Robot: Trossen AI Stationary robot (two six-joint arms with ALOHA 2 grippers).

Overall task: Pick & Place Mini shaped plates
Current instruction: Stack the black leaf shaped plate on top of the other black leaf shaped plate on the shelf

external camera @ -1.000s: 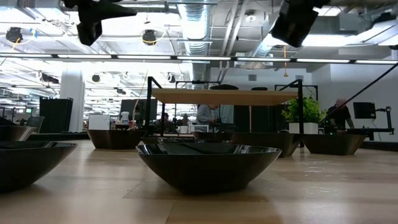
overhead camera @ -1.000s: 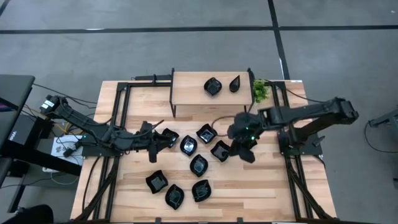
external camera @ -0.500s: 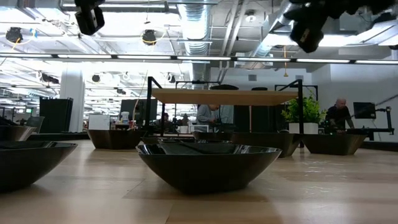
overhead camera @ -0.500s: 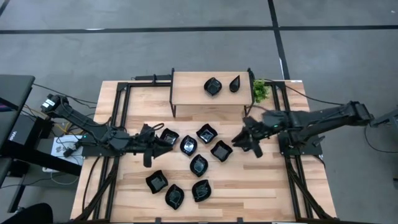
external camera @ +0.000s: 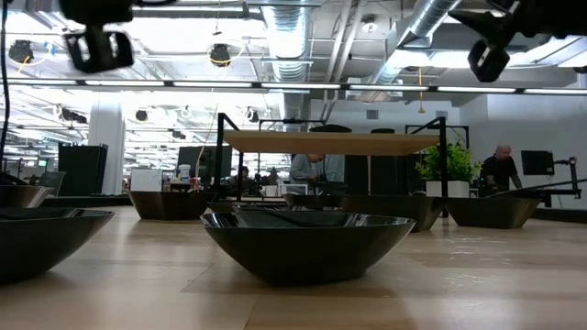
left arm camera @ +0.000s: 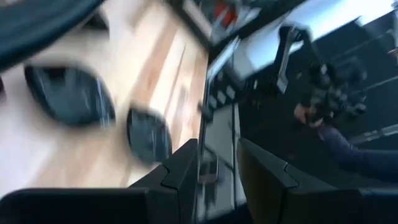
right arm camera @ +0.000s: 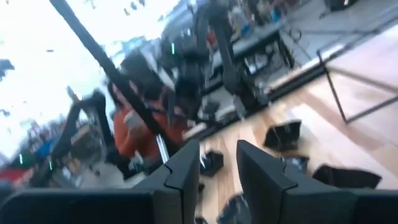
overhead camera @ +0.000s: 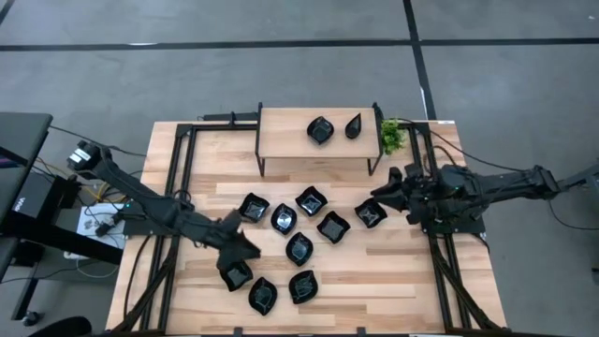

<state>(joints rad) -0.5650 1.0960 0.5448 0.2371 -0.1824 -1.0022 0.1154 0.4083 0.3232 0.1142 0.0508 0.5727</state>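
Several mini shaped plates, glossy black, rest flat on the wooden table (overhead camera: pixel 201 281); two more plates (overhead camera: pixel 320 129) stand on the low shelf (overhead camera: pixel 281 140). My left gripper (overhead camera: pixel 240 248) (left arm camera: pixel 217 146) is open and hovers over the near-left part of the group, just beside the plate (overhead camera: pixel 236 274); it also hangs high in the low view (external camera: pixel 92 46). My right gripper (overhead camera: pixel 389 185) (right arm camera: pixel 217 146) is open too, above the table's right side, right of the plate (overhead camera: pixel 371 213). Neither touches anything.
A small green plant (overhead camera: pixel 391 136) stands at the shelf's right end. Black frame rails (overhead camera: pixel 178 187) run along both sides of the table. Bare wood lies at the near right (overhead camera: pixel 393 281). People show in the room beyond the table (right arm camera: pixel 134 134).
My left gripper has swung from the plate at the group's far left toward the table's near edge. My right gripper has drawn back toward the right edge, uncovering a plate that now lies where it stood.
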